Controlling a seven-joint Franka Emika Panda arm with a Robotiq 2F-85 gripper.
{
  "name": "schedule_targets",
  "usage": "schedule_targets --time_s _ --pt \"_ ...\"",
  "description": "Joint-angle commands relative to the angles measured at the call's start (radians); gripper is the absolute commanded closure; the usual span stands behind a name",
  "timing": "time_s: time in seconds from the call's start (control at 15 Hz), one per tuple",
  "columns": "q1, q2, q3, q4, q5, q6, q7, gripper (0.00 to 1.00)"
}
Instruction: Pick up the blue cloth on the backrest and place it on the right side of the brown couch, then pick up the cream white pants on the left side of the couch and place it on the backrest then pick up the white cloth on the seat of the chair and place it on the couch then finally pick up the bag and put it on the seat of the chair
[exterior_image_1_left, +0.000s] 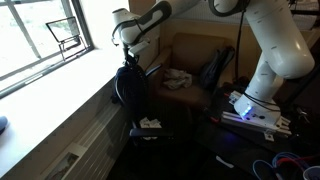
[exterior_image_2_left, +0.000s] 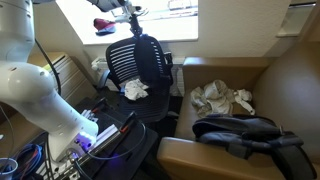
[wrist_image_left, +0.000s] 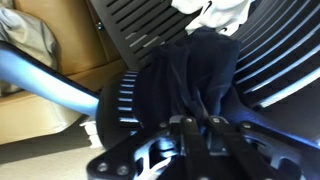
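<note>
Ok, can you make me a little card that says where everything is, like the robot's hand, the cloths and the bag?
gripper: at the top of the backrest, pinched shut on a fold of the blue cloth
blue cloth: draped over the backrest, not lifted yet
chair: black, near the window
white cloth: lying on the chair seat
brown couch: next to the chair
cream pants: crumpled on the couch seat
bag: black, on the couch beside the pants
</note>
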Motion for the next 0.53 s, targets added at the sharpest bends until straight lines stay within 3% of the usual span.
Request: schedule_targets --time_s 0.0,0.27,0.47 --pt "-0.021 -0.166 -0.076 -0.142 -0.044 -0.024 0.122 0.98" --pt "-0.051 -0.338 -0.146 -0.294 -0.090 0.021 0.283 0.98" --pt "-0.118 -0.482 -0.142 -0.432 -0.032 0.046 0.354 0.98"
